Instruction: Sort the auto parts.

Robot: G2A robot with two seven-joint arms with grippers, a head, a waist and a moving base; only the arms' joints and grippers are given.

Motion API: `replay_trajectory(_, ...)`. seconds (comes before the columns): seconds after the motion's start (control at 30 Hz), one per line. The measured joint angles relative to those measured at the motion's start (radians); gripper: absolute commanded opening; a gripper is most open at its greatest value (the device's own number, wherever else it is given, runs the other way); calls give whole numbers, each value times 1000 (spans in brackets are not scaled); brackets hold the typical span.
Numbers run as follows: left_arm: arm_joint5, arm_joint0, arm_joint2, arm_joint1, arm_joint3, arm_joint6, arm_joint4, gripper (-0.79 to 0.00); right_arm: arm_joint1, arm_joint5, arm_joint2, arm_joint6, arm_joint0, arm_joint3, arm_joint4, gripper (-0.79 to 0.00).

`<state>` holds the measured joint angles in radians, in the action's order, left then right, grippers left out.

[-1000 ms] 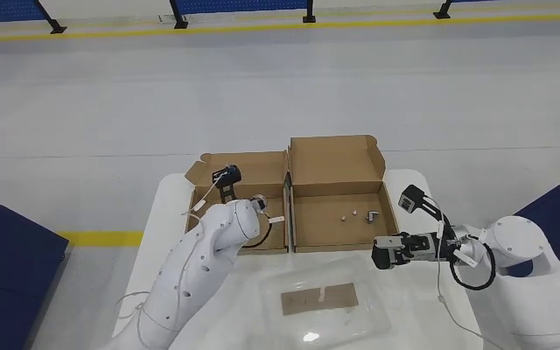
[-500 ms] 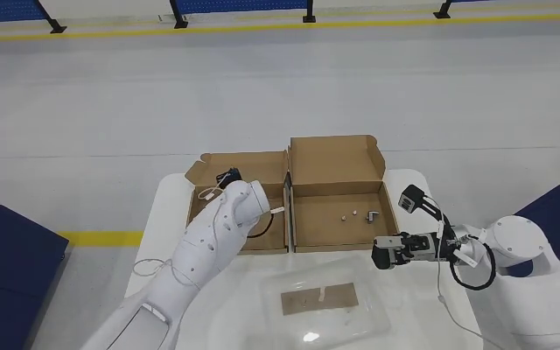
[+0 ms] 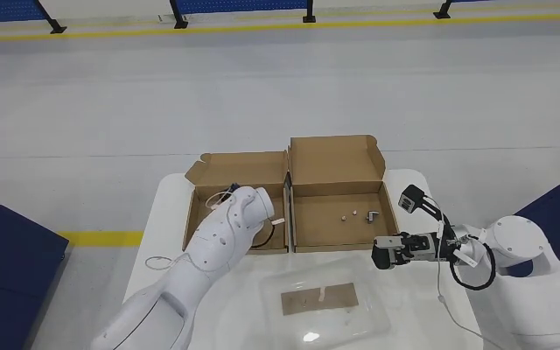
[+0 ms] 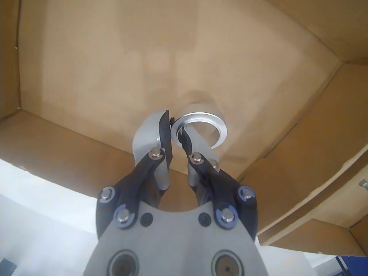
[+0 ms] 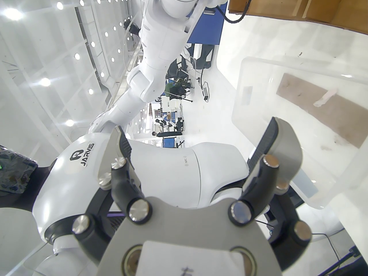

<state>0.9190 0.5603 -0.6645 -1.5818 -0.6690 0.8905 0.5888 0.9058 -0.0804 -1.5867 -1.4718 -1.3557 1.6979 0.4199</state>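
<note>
Pinching a metal ring [image 4: 222,129] by one edge of its rim, the left end effector [image 4: 176,139] is held low inside the left cardboard box [image 4: 86,58], near a corner. The grip is judged thin: one finger is set inside the hole and one outside, so the ring could be swung loose by a jolt, or rolled away on release. Contact between ring and box floor cannot be determined. From above, much of that box's floor is covered by the arm. The right end effector [image 5: 195,124] is spread and holds nothing, beside the clear tray [image 5: 258,64]. The small parts [image 3: 374,216] in the right box [image 3: 337,166] cannot be identified.
</note>
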Motion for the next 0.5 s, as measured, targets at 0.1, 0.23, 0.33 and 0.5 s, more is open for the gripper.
replay_trajectory(0.1, 7, -5, 2, -13, 30, -11, -15, -785, 0, 0, 0, 0, 0, 0, 0, 0)
replay_trajectory(0.23, -2, -11, -2, -29, 61, -28, -40, -785, 0, 0, 0, 0, 0, 0, 0, 0)
replay_trajectory(0.33, -13, -15, -5, -40, 86, -36, -60, -785, 0, 0, 0, 0, 0, 0, 0, 0)
replay_trajectory(0.5, -31, -22, -10, -56, 126, -52, -86, -785, 0, 0, 0, 0, 0, 0, 0, 0)
